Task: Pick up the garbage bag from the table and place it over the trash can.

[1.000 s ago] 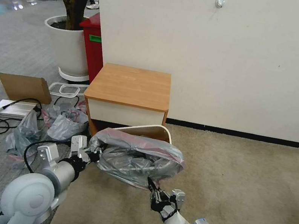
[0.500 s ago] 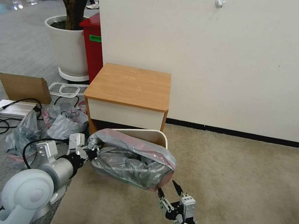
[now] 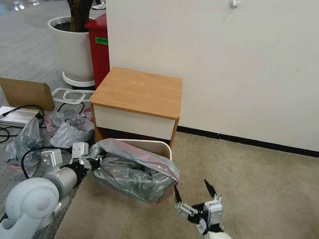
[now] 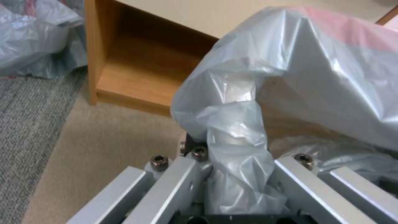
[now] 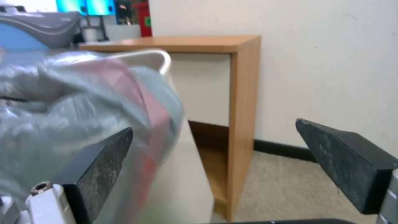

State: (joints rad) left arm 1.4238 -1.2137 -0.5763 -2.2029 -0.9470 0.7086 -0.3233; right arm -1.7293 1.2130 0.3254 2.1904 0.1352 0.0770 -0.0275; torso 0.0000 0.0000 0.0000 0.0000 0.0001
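Note:
The cream trash can (image 3: 154,148) stands on the carpet in front of the wooden table (image 3: 139,91). The grey garbage bag (image 3: 135,167) with its pink band is draped over the can's near side and rim, while the far rim shows bare. My left gripper (image 3: 93,162) is at the can's left corner, shut on a bunched twist of the garbage bag (image 4: 236,149). My right gripper (image 3: 193,191) hangs open just right of the can, apart from the plastic. In the right wrist view the fingers (image 5: 104,161) stand wide, with the garbage bag (image 5: 83,124) and trash can (image 5: 186,177) beside one of them.
Scrunched grey-and-pink bags (image 3: 64,128) lie heaped on the floor to the left, near a cardboard box (image 3: 25,93) and black cables (image 3: 3,126). A red bin (image 3: 98,48) and a white planter (image 3: 71,49) stand behind. Open carpet (image 3: 269,195) lies to the right.
My right gripper let go of the bag's lower edge, opened and drew back to the right. The can and bag sank a little lower and leftward with my left gripper.

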